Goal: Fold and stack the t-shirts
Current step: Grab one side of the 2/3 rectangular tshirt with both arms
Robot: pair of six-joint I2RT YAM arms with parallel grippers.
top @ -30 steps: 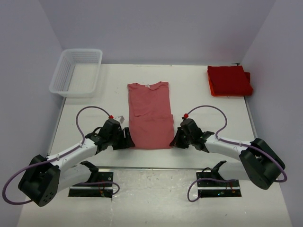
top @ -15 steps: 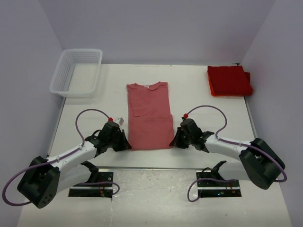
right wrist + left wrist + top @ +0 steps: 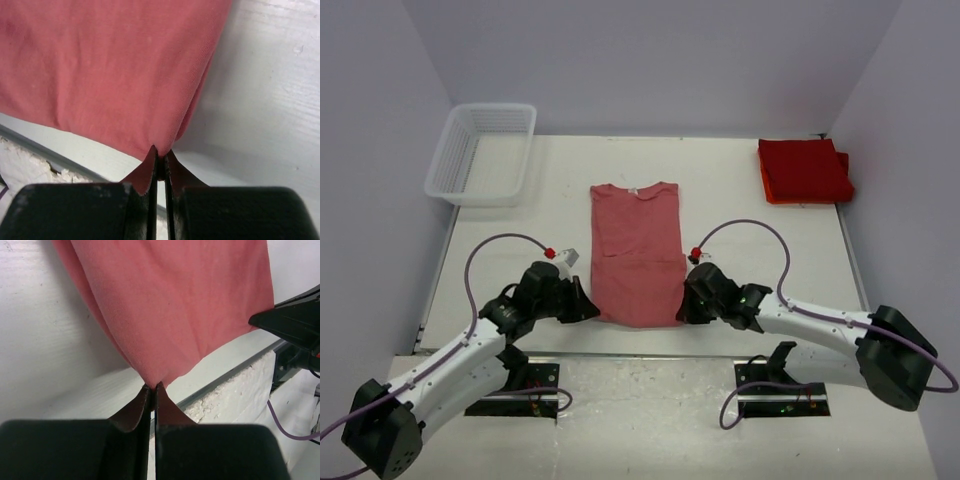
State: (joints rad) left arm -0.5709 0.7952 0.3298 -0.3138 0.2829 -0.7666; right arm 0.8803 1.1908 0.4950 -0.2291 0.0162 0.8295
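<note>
A faded salmon-red t-shirt (image 3: 636, 250) lies mid-table, sleeves folded in, collar to the far side. My left gripper (image 3: 592, 311) is shut on its near-left hem corner, and the cloth (image 3: 170, 315) rises from my closed left fingertips (image 3: 153, 387) and is lifted off the table there. My right gripper (image 3: 682, 309) is shut on the near-right hem corner, with the cloth (image 3: 110, 70) pinched between its tips (image 3: 161, 156). A stack of folded deep red t-shirts (image 3: 804, 170) sits at the far right.
A white mesh basket (image 3: 482, 153) stands at the far left corner. The table's near edge (image 3: 640, 353) runs just behind both grippers. Walls close in the table on the left, right and far sides.
My left gripper closed on the hem corner. Both arms drew back towards the near edge and pulled the shirt's hem a little nearer.
</note>
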